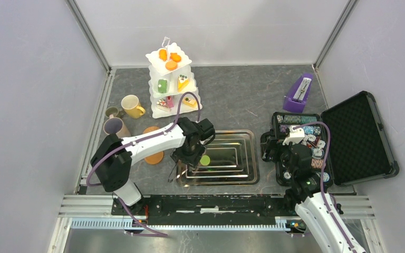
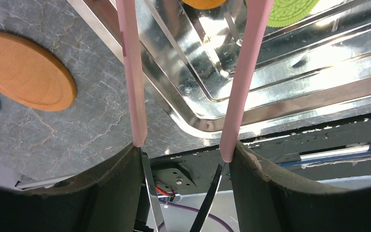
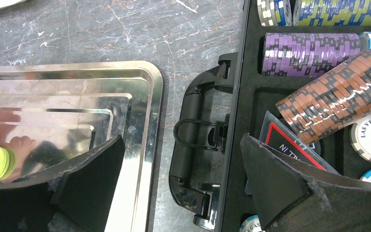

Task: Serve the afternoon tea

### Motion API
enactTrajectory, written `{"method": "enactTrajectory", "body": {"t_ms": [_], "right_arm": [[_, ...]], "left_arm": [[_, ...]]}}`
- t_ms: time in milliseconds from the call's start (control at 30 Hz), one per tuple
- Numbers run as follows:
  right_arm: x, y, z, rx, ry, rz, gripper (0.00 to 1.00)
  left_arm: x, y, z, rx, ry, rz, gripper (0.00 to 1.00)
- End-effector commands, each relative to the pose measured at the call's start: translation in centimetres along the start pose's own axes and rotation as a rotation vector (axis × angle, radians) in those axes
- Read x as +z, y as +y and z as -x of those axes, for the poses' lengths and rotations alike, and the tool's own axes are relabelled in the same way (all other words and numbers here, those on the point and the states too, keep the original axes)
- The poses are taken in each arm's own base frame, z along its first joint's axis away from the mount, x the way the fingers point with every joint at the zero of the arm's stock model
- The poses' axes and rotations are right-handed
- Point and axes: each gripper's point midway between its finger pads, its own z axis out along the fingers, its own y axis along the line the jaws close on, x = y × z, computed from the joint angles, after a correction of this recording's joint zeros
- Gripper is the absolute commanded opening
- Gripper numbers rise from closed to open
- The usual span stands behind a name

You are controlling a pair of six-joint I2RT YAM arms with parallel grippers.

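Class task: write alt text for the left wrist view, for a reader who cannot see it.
The left gripper holds pink tongs reaching over a steel tray toward a green biscuit and an orange biscuit. An orange disc lies on the grey table beside the tray.

Bare table [image 1: 242, 100] lies open behind the tray [image 1: 227, 138], between stand [image 1: 154, 57] and metronome [image 1: 298, 94]. The left arm [image 1: 147, 141] and its tongs [image 2: 134, 72] block the tray's left end. Mugs [image 1: 132, 106] and coaster [image 1: 154, 157] crowd the left, and the case [image 1: 358, 137] fills the right.

Lab test booth: plain grey panel walls [image 1: 26, 105], aluminium rail [image 1: 84, 202], marbled tabletop [image 1: 237, 100]
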Motion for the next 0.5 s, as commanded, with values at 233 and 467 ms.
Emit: {"method": "enactTrajectory", "body": {"t_ms": [233,467], "right_arm": [[0.2,0.2,0.2,0.001,-0.021,0.012,0.98],[0.2,0.2,0.3,0.0,-0.024,0.014,0.98]], "left_arm": [[0.6,0.1,-2.2,-0.028,0.036,0.022,0.67],[0.7,-0.1,-2.6,-0.028,0.05,0.013,0.64]]}}
